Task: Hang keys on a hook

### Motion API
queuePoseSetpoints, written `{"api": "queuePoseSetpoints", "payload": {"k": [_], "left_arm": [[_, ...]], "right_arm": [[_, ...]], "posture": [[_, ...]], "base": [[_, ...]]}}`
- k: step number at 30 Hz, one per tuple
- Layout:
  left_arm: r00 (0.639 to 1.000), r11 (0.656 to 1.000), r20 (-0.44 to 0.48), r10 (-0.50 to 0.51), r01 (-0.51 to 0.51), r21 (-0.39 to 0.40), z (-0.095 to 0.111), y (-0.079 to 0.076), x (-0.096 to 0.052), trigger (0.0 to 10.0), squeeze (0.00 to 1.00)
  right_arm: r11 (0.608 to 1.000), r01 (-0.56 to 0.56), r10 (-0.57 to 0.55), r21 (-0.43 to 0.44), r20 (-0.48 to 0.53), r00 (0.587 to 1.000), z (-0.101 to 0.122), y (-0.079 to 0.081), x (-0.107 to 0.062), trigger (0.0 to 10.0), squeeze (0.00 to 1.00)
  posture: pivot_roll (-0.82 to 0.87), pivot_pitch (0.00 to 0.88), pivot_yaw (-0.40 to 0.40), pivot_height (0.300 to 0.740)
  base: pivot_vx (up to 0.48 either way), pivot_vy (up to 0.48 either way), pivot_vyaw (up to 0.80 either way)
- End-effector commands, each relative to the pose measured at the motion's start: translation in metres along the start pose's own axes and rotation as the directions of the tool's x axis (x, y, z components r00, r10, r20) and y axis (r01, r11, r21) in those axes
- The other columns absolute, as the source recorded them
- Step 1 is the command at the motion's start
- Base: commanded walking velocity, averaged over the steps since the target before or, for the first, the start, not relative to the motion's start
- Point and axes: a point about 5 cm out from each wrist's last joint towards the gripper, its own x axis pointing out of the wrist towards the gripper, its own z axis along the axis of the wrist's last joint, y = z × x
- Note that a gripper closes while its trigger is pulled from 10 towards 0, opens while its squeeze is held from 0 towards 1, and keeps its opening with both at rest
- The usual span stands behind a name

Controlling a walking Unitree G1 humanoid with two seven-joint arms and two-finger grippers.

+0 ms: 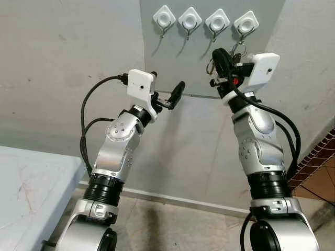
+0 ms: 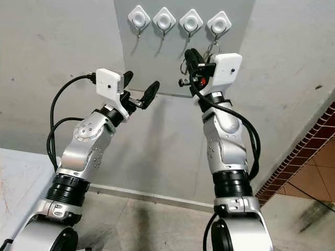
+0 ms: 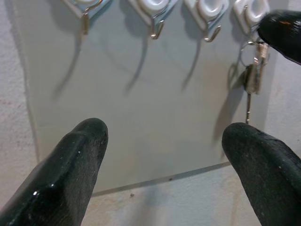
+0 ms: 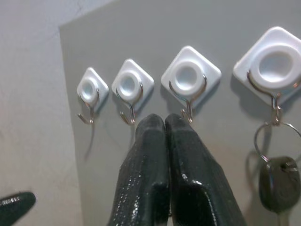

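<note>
My silver arms carry black elbow collars, looping black cables, white wrist camera boxes and glossy black fingers on the left gripper [image 1: 166,97] and right gripper [image 1: 222,60].

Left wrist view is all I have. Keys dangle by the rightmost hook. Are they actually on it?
Observer: Yes. The right wrist view shows the keys hanging by their ring from that hook's wire.
Operator: Is the right hand gripping them?
Observer: No. The right hand is shut on another set, beside the keys, its tips pointing at the next hook over.
Operator: Where is my left hand against the wall?
Observer: In the left eye view, the left hand is open, raised level with the lower edge of the grey panel, below the two left hooks.
</note>
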Motion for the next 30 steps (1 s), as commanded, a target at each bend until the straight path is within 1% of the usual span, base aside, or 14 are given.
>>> {"api": "queuePoseSetpoints", "payload": {"k": [1,6,7,8,12,17,20,30], "left_arm": [[1.000,0.999,0.020,-0.024,0.023,0.026,0.008,-0.002,0.002,10.0,0.00],[0.999,0.999,0.020,-0.024,0.024,0.027,0.008,-0.003,0.002,10.0,0.00],[1.000,0.999,0.019,-0.022,0.022,0.025,0.008,-0.003,0.003,10.0,0.00],[1.000,1.000,0.018,-0.021,0.021,0.024,0.008,-0.003,0.003,10.0,0.00],[1.000,1.000,0.018,-0.020,0.020,0.023,0.008,-0.003,0.003,10.0,0.00],[1.000,1.000,0.018,-0.018,0.018,0.019,0.008,-0.003,0.003,10.0,0.00],[1.000,1.000,0.016,-0.019,0.019,0.019,0.008,-0.004,0.002,10.0,0.00],[1.000,1.000,0.014,-0.014,0.014,0.016,0.008,-0.004,0.001,10.0,0.00]], "right_arm": [[1.000,0.014,-0.015,0.012,0.030,0.999,0.006,0.002,0.008,10.0,0.00],[0.999,0.028,-0.029,0.032,0.046,0.999,0.008,0.006,0.013,10.0,0.00],[0.999,0.031,-0.033,0.034,0.062,0.998,0.010,0.007,0.016,10.0,0.00],[0.999,0.027,-0.030,0.034,0.076,0.997,0.011,0.008,0.018,10.0,0.00],[0.999,0.024,-0.026,0.028,0.080,0.996,0.012,0.009,0.020,10.0,0.00],[0.999,0.033,-0.035,0.023,0.104,0.994,0.019,0.005,0.031,10.0,0.00],[0.999,0.033,-0.034,0.013,0.108,0.994,0.021,0.003,0.034,10.0,0.00],[1.000,0.022,-0.022,0.002,0.096,0.995,0.021,-0.002,0.040,10.0,0.00]], "posture": [[0.11,0.000,-0.023,0.740],[0.12,0.000,-0.024,0.740],[0.12,0.002,-0.025,0.740],[0.12,0.003,-0.026,0.740],[0.12,0.003,-0.026,0.740],[0.12,0.009,-0.029,0.740],[0.13,0.014,-0.030,0.740],[0.13,0.026,-0.031,0.740]], "base": [[0.000,0.000,0.00],[0.000,0.000,0.00],[0.000,0.000,0.00],[0.000,0.000,0.00],[0.000,0.000,0.00],[0.000,0.000,0.00],[0.000,0.000,0.00],[0.000,0.000,0.00]]}}
